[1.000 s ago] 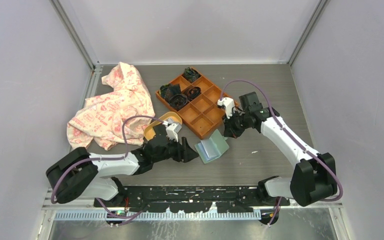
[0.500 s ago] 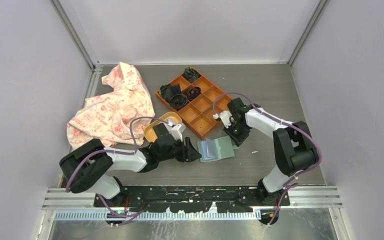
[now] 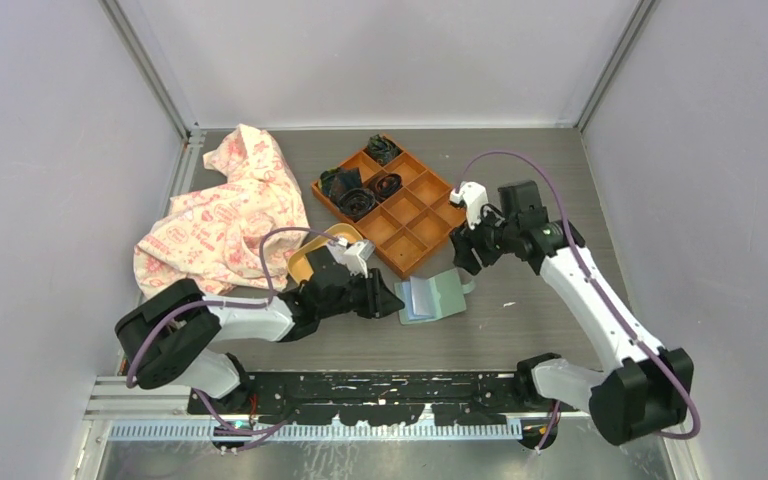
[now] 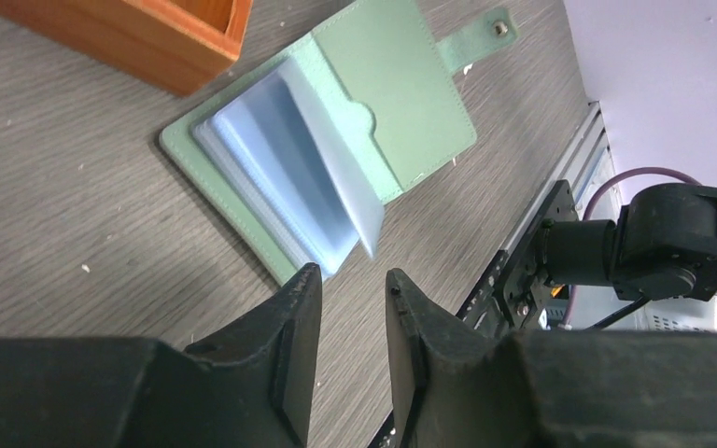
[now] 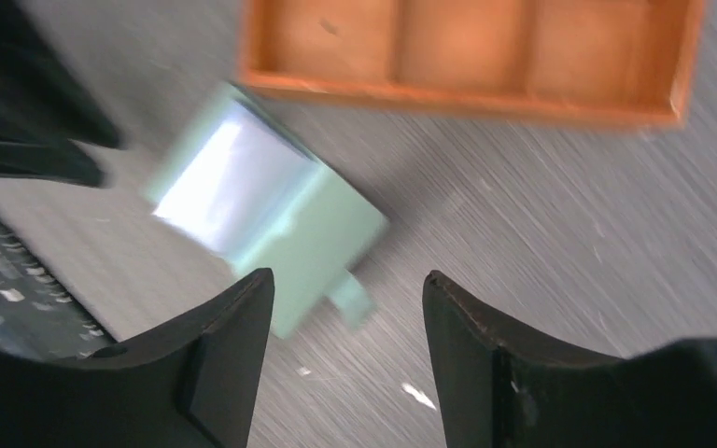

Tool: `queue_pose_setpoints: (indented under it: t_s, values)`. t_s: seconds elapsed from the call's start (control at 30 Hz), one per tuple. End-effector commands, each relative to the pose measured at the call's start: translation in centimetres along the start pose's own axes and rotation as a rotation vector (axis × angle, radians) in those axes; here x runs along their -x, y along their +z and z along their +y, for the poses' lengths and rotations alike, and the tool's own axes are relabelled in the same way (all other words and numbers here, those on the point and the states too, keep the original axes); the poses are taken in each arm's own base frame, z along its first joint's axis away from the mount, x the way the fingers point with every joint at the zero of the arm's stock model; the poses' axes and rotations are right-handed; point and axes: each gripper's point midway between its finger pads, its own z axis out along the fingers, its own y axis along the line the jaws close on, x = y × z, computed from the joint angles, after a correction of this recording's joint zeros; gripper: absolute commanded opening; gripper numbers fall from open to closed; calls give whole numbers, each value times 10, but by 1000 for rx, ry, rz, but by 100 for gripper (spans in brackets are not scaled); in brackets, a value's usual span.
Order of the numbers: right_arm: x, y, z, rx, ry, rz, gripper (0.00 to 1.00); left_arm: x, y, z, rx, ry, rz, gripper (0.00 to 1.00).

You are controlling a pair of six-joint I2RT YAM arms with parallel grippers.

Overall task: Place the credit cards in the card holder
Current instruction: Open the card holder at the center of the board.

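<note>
The card holder [image 3: 432,297] lies open on the grey counter [image 3: 540,180]. It is green, and its clear, light blue pockets show on top. In the left wrist view the pockets [image 4: 289,163] lift up a little, like pages of a small book. A green tab with a round snap [image 4: 498,28] sticks out from one side. I cannot tell if a card sits in any pocket.

The card holder is just beside the near corner of the orange tray [image 3: 407,208]. It lies between the two hands.

The left hand [image 3: 392,303] is low, right next to the left edge of the card holder. Its two fingers [image 4: 299,327] are only a little way apart. Nothing is between them. One fingertip is very close to the edge of the holder, but I cannot tell if it touches.

The right hand [image 3: 463,262] is up above the counter, near the tab side of the holder and by the tray. Its fingers [image 5: 224,345] are wide apart and it holds nothing. The right wrist view is blurry.

Some black things [image 3: 360,190] sit in the far boxes of the tray. A yellow dish [image 3: 300,262] is behind the left arm. A crumpled cloth [image 3: 225,215] with red print lies at the far left.
</note>
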Motion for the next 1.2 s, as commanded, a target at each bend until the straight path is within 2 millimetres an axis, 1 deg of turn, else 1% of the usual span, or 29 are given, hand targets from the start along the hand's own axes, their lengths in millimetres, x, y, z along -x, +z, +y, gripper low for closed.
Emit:
queue_pose_setpoints:
  t_s: [0.0,0.03,0.07,0.1,0.13,0.17,0.23,0.33,0.37,0.47,0.6,0.67,0.77,0.87,0.93,1.0,1.17]
  values:
    - [41,-13,83,446,-28,-256,63,27,0,-23,-42,63,-70,31]
    - [40,-10,98,529,-14,-261,59,28,0,-24,-45,63,-73,30]
    - [35,-2,106,561,0,-232,51,28,0,-24,-46,60,-73,29]
    - [28,11,105,543,9,-183,41,28,0,-24,-49,56,-74,29]
    - [17,25,98,488,5,-116,28,28,0,-24,-51,44,-76,28]
    - [7,39,89,434,2,-40,21,28,-1,-25,-58,32,-80,28]
    - [-11,57,70,337,-4,108,14,27,-2,-26,-70,-5,-95,28]
    - [-37,76,43,193,-43,281,12,23,-2,-23,-73,-51,-94,28]
    - [-46,81,40,171,-54,316,12,22,-1,-22,-73,-61,-92,29]
    - [-66,89,37,154,-71,404,12,18,2,-21,-74,-88,-78,33]
    - [-81,98,37,144,-100,485,12,13,10,-16,-49,-123,-67,44]
    - [-86,100,43,166,-106,514,12,9,13,-15,-40,-125,-59,46]
    - [-94,104,53,210,-111,559,12,4,19,-17,-48,-126,-47,46]
    - [-94,104,65,266,-104,568,12,-2,25,-17,-59,-130,-34,46]
    - [-93,104,72,294,-103,567,12,-2,27,-18,-68,-133,-34,46]
    - [-93,104,75,311,-100,570,12,-3,28,-20,-78,-133,-30,46]
    - [-94,104,77,320,-104,581,12,-3,29,-25,-89,-126,-28,46]
